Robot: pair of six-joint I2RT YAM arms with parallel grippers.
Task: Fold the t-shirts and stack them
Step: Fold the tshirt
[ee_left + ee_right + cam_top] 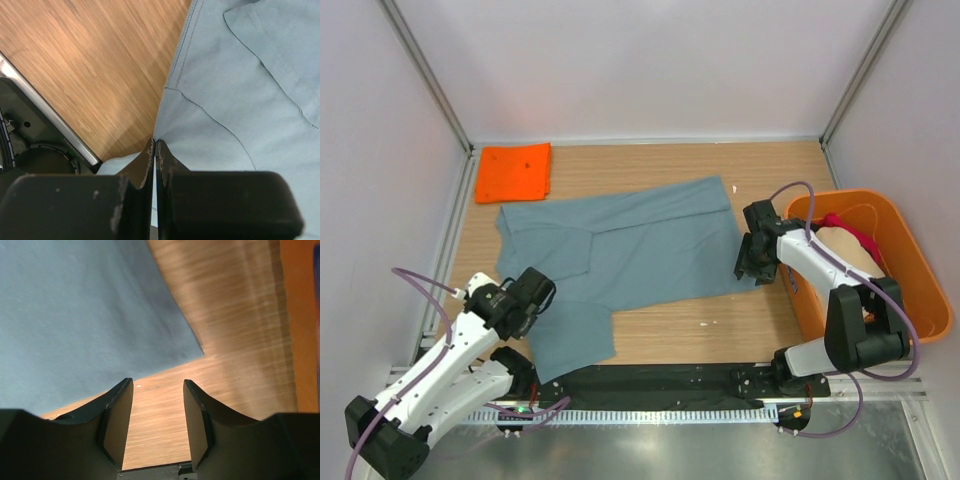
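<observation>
**Left Edge Pinched, Right Corner Not Yet Gripped**

The left jaws are pressed together on the side edge of the grey-blue t-shirt [240,100], which lies spread across the middle of the counter [720,335]. The right jaws stand apart over bare wood, just off the shirt's near right corner. They should probably close on that corner before either arm lifts, so the fold carries evenly. A folded orange t-shirt [513,172] lies far left, almost touching the grey-blue one. The orange tub [920,300], holding a beige t-shirt [845,252] and a red t-shirt [860,238], crowds the right arm.
</observation>
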